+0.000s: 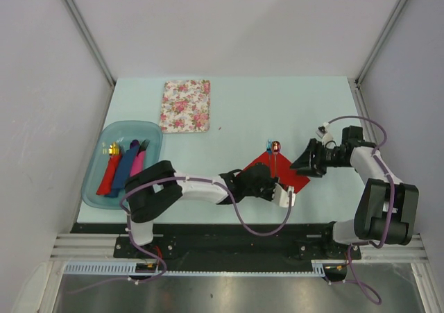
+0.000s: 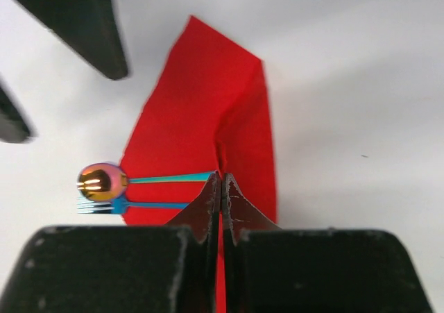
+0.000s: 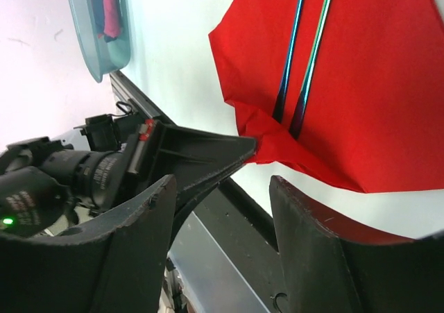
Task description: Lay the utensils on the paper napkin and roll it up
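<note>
A red paper napkin (image 1: 288, 173) lies on the table with its near corner lifted and folded over. My left gripper (image 1: 272, 182) is shut on that corner; in the left wrist view the closed tips (image 2: 220, 179) pinch the red fold (image 2: 243, 139). The blue fork (image 2: 111, 205) and the spoon (image 2: 101, 182) lie side by side on the napkin, heads past its far edge. Their handles (image 3: 305, 56) run under the fold. My right gripper (image 1: 300, 163) hovers open just right of the napkin, with nothing between its fingers (image 3: 139, 237).
A teal bin (image 1: 94, 184) at the left holds red, blue and pink rolls. A floral cloth (image 1: 185, 105) lies at the back. The black rail at the table's near edge (image 3: 229, 223) lies nearer the front than both grippers.
</note>
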### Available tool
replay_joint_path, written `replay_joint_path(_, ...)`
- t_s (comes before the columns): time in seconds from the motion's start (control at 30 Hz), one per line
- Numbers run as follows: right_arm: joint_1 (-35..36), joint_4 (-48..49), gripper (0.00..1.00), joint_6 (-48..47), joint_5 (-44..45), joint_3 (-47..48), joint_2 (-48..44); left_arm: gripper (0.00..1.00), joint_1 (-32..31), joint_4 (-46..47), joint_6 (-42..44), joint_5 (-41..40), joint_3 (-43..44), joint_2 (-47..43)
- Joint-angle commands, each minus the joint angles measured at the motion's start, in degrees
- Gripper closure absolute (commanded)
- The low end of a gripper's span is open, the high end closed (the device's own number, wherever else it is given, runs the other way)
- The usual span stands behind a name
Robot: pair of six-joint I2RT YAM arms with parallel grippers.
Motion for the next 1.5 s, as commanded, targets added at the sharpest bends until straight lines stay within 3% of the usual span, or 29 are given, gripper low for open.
replay_joint_path(0.0,1.18,2.75,0.42,2.25,1.72,-0.99,-2.2,0.99,1.41,0.01,-0.65,0.23,4.22,1.23)
replay_joint_path(0.3,3.47,3.72,0.65,3.83,6.3,-2.22,0.16,0.96,2.73,-1.58,-0.74,-1.09,7.48,4.84)
replay_joint_path(0.47,4.17,3.72,0.72,4.09,7.53,-2.31,2.01,0.89,3.0,-1.22,-0.56,-1.79,7.74,5.89)
replay_joint_path(0.9,7.33,4.86,0.75,4.54,9.9,-2.05,7.2,0.66,4.66,-3.5,-3.1,-1.8,10.9,7.65)
replay_joint_path(1.47,10.67,-0.33,0.87,0.67,8.14,6.13,23.72,0.6,6.07,-9.31,-7.68,-0.74,14.95,8.62)
